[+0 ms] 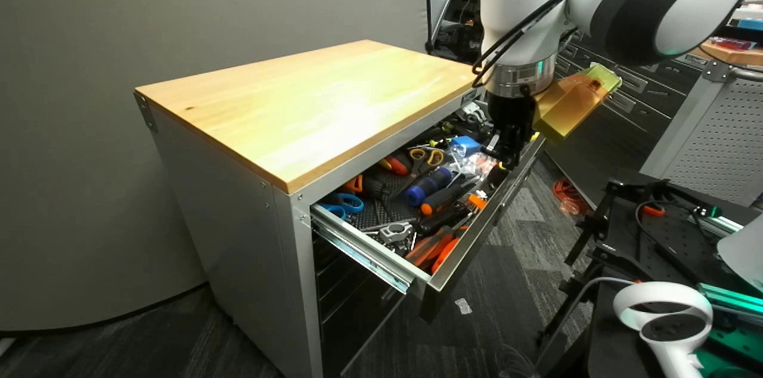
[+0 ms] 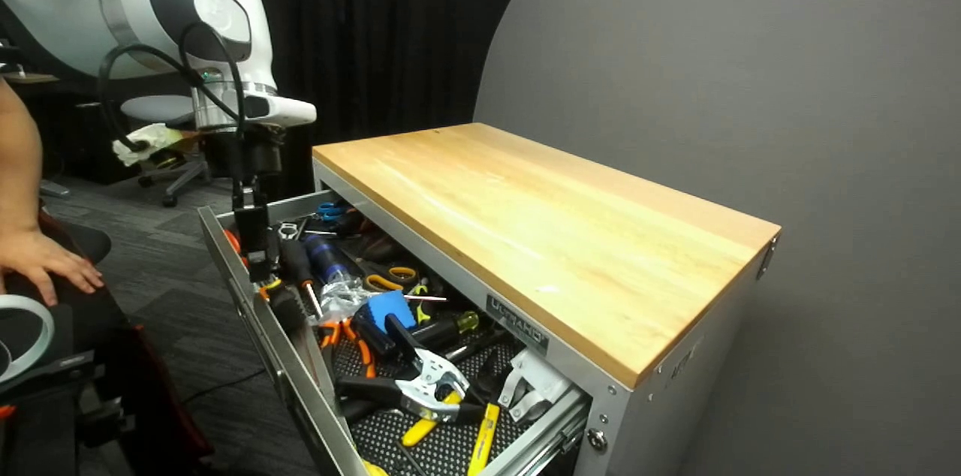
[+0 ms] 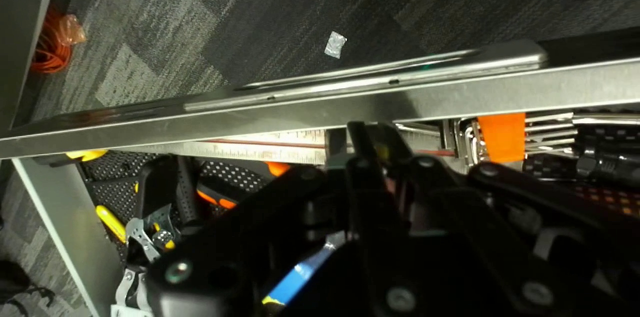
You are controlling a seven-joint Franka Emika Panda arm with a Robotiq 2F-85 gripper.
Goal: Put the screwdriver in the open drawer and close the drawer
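Observation:
The drawer (image 1: 477,235) is pulled out from under the cabinet's wooden top and is full of tools. Its front rim also shows in the wrist view (image 3: 300,113) and in an exterior view (image 2: 289,360). My gripper (image 3: 376,132) points down at the drawer's front wall, low over the tools; it also shows in both exterior views (image 1: 508,158) (image 2: 259,266). Its fingers are close together. Between them is the small black screwdriver with a yellowish mark (image 3: 383,151), which shows at the fingertips in both exterior views (image 1: 502,167) (image 2: 270,285). Most of it is hidden.
A steel ruler (image 3: 270,149) and an orange hex-key holder (image 3: 501,138) lie along the front wall. A blue block (image 2: 390,308), a metal clamp (image 2: 434,386) and yellow scissors (image 1: 426,157) lie in the drawer. A person's arm (image 2: 30,236) is near the front.

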